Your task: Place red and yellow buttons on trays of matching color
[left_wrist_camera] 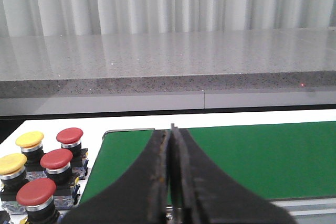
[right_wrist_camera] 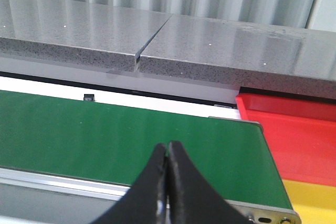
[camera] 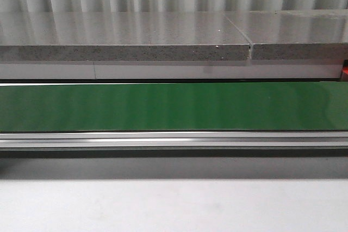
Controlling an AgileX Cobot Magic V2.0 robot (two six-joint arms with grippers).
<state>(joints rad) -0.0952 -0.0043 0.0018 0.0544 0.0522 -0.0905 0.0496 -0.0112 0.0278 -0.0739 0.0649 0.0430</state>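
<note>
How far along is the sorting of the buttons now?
Nothing looks done: the red tray and yellow tray show no buttons. Nothing is in hand; the left gripper and right gripper are shut, empty. Left: three red buttons, two yellow buttons.

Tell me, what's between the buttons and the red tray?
The green belt. Left wrist view shows the buttons at one end; right wrist view shows the red tray at the other.

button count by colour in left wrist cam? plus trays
Red buttons: 3
Yellow buttons: 2
Red tray: 0
Yellow tray: 0
Total: 5 buttons and 0 trays, 5 items; more may sit outside the frame.
</note>
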